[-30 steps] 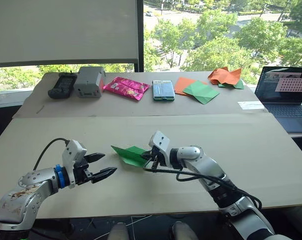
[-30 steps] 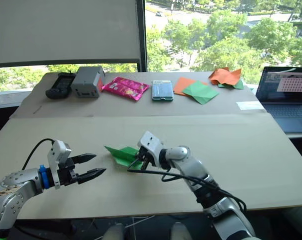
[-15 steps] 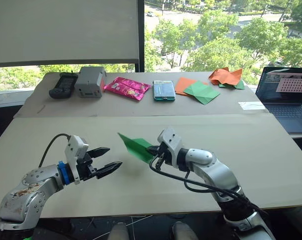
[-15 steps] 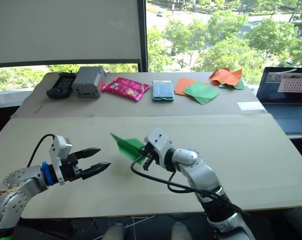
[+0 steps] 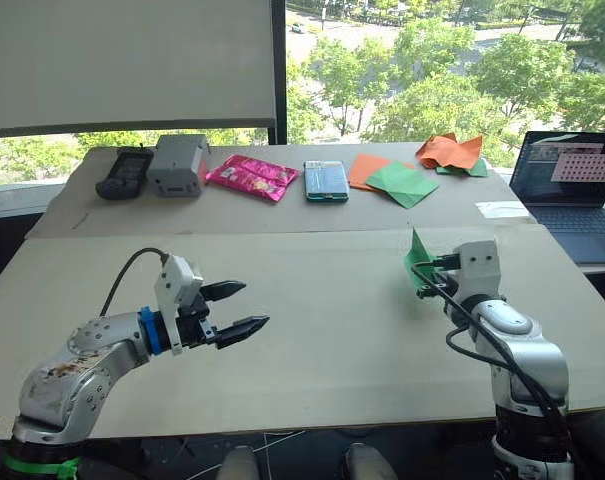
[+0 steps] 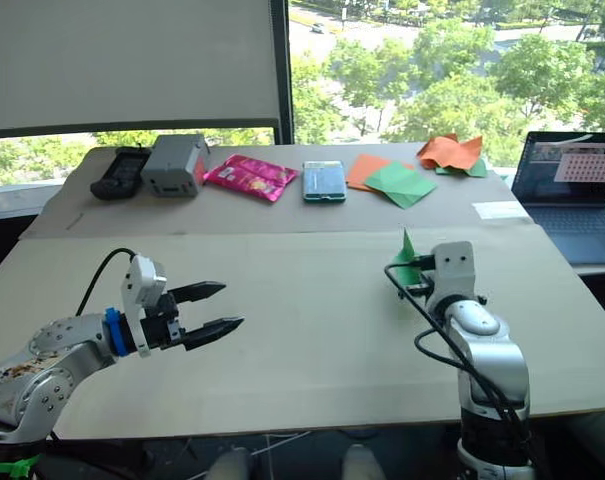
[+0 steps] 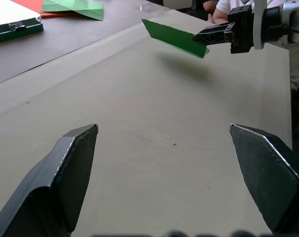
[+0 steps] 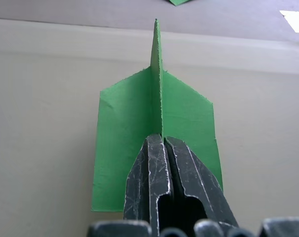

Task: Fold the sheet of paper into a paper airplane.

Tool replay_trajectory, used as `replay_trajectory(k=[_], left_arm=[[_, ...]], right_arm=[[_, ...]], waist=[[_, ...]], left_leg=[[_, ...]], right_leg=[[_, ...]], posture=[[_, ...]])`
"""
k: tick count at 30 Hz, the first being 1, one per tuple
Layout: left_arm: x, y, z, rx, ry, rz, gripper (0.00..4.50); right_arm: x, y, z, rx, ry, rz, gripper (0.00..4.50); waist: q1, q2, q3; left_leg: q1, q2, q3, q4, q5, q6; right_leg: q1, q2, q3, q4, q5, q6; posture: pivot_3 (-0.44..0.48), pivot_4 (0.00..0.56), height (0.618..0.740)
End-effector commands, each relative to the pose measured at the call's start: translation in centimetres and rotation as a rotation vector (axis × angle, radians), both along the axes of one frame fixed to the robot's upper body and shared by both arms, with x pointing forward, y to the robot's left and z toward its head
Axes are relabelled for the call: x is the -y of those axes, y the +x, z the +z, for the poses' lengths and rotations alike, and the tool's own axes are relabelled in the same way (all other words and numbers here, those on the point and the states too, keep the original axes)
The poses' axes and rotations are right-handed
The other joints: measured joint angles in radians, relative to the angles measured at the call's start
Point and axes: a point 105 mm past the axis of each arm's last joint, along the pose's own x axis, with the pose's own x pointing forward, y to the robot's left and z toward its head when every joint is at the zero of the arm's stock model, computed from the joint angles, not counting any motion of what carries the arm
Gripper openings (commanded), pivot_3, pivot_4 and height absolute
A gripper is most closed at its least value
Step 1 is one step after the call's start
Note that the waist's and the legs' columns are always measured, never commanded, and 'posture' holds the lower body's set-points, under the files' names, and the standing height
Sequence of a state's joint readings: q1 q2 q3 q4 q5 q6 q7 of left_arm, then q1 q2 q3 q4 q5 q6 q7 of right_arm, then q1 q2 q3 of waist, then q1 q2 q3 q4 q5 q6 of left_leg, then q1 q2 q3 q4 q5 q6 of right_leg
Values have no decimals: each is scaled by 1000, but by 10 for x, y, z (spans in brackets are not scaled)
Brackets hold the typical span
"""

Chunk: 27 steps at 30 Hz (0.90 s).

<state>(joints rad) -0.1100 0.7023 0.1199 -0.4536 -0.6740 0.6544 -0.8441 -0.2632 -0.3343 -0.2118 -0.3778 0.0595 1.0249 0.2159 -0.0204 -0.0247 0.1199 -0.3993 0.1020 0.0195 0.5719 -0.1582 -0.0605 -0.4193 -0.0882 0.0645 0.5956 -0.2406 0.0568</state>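
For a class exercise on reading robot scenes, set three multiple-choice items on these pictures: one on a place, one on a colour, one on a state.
1. Where is the paper airplane?
A. flat on the near table
B. held above the table by the right gripper
C. on the laptop

2. What colour is the snack packet on the far table?
A. pink
B. blue
C. yellow

3. How is the left gripper?
A. shut on the airplane
B. open, holding nothing
C. shut on a cable

Answers:
1 B: the right wrist view shows the fingers pinching its fold, wings spread.
2 A: the wrapper is bright pink.
3 B: its two fingers stand apart over bare table.
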Motion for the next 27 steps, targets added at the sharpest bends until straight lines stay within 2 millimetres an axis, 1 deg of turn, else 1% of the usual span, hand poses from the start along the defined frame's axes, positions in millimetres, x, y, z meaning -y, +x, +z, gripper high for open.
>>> replay_trajectory(k=[1, 10, 11, 14, 17, 18, 20, 21, 22, 23, 24, 25, 27], left_arm=[[6, -4, 4, 42, 54, -73, 4500], [8, -5, 4, 40, 61, -94, 4500], [8, -5, 3, 39, 61, -94, 4500], [7, -5, 3, 38, 62, -90, 4500], [1, -3, 5, 43, 63, -55, 4500], [-1, -3, 5, 44, 62, -45, 4500], [-12, 6, 6, 60, 47, 50, 4500], [-16, 10, 7, 66, 41, 87, 4500], [-26, 21, 8, 89, 22, 189, 4500], [-40, 33, 9, 105, -12, 320, 4500], [-53, 41, 8, 116, -41, 431, 4500], [-61, 46, 7, 120, -60, 503, 4500], [-70, 48, -3, 104, -61, 585, 4500]], right_arm=[[7, 2, 7, 30, -13, -5, 44], [10, 2, 2, 14, -26, 16, 44], [10, 1, 3, 21, -21, 18, 309], [9, 1, 12, 61, -7, 24, 1289], [-5, 0, 52, 214, 20, 117, 2373], [-9, -1, 60, 244, 23, 142, 2711], [-38, -10, 80, 333, 56, 320, 3393], [-49, -15, 85, 360, 66, 387, 3751], [-62, -21, 86, 373, 91, 469, 4093], [-77, -29, 79, 355, 88, 557, 4441], [-88, -36, 69, 323, 72, 633, 4475], [-97, -41, 57, 286, 53, 688, 4475], [-100, -41, 41, 260, 49, 692, 4475]], waist=[[-3, 0, 0], [2, 0, 0], [3, 0, 0], [3, 0, 0], [3, 1, 0], [3, 2, 0], [3, 2, 0], [2, 2, 0], [1, 2, 0], [2, 2, 0], [2, 2, 0], [3, 1, 0], [5, -2, 1]], left_leg=[[1, 0, 0, 0, 0, 0], [0, -1, -1, 1, 0, 0], [0, -1, -1, 1, 0, 0], [0, -1, -1, 1, 0, 0], [0, -1, -2, 1, 0, 0], [0, -1, -2, 1, 0, 0], [0, -1, -2, 1, 0, 0], [0, -1, -3, 0, 0, 0], [1, -1, -4, 0, 0, 0], [1, -1, -6, 0, 0, 1], [1, -1, -10, 1, 0, 1], [1, -1, -12, 1, 0, 1], [4, -1, -16, 1, 0, 0]], right_leg=[[0, 0, 1, 0, 0, 1], [1, 3, 4, 0, 1, 1], [1, 3, 4, 0, 1, 1], [1, 3, 5, 0, 1, 1], [1, 3, 5, 0, 1, 1], [0, 3, 5, 0, 1, 1], [0, 4, 5, 0, 1, 1], [1, 4, 5, 0, 1, 1], [1, 5, 5, 0, 1, 2], [2, 7, 5, 0, 1, 2], [4, 9, 6, -1, 1, 1], [6, 11, 6, 0, 1, 1], [11, 12, 5, 0, 1, 1]], posture=[[0, 150, 720], [0, 150, 720], [0, 150, 720], [0, 150, 720], [0, 150, 720], [0, 150, 720], [0, 150, 720], [0, 150, 720], [0, 150, 720], [0, 150, 720], [0, 150, 720], [0, 150, 720], [0, 150, 720]])
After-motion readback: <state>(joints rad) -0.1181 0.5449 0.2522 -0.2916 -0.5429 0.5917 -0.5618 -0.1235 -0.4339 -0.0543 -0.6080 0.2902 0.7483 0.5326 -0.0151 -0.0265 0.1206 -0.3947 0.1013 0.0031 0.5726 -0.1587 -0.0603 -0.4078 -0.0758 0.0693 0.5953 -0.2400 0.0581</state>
